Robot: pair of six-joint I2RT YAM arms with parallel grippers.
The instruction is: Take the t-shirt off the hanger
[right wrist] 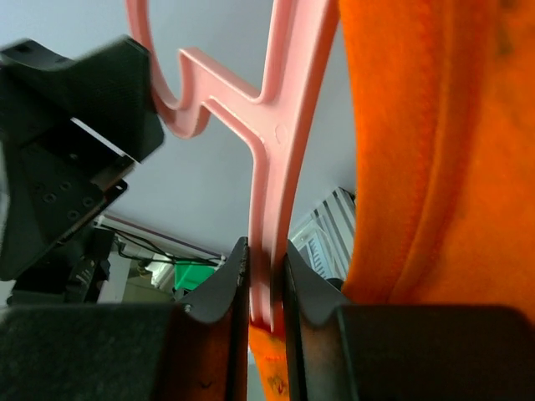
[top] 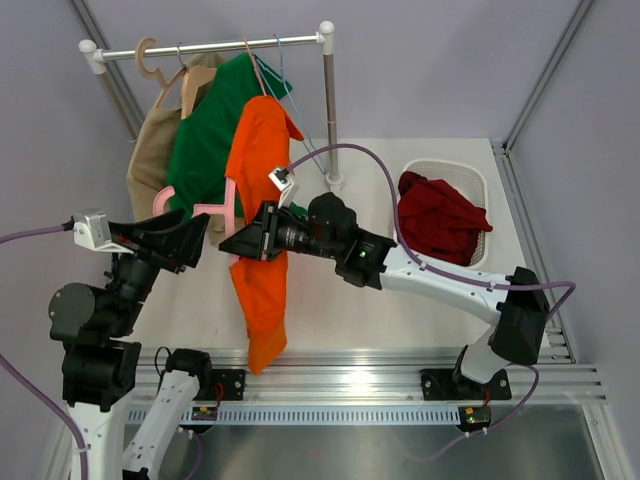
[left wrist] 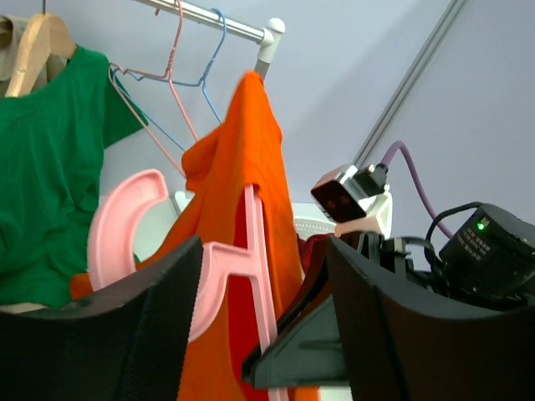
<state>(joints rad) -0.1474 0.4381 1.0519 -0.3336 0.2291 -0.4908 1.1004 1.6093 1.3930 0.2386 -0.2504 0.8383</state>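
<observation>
At the far left corner of the pale desk (top: 400, 320) stands a white-capped metal clothes rail (top: 230, 45). A beige garment (top: 150, 150) and a green shirt (top: 205, 140) hang from it.

In front of these, above the left half of the desk, the left gripper (top: 198, 230) has its black fingers spread wide. The neck of the thick pale pink plastic hanger (top: 213, 209) passes between them. Whether either finger touches the plastic cannot be told. The hanger's chunky hook curls to the left of that neck, and the hanger is turned on end, one arm pointing up.

The bright orange short-sleeved t-shirt (top: 262, 290) is still on the hanger. Its shoulder is draped over the raised arm, and the rest trails down in a long fold toward the near edge of the desk, just right of the left gripper.

The right gripper (top: 238, 243) reaches in from the right and is clamped tight on the hanger's straight bar, with orange cloth lying against its right side. The two grippers sit close together with the hanger between them.

At the far right corner, a white slotted plastic basket (top: 450, 168) holds a crumpled dark red garment (top: 440, 215).
</observation>
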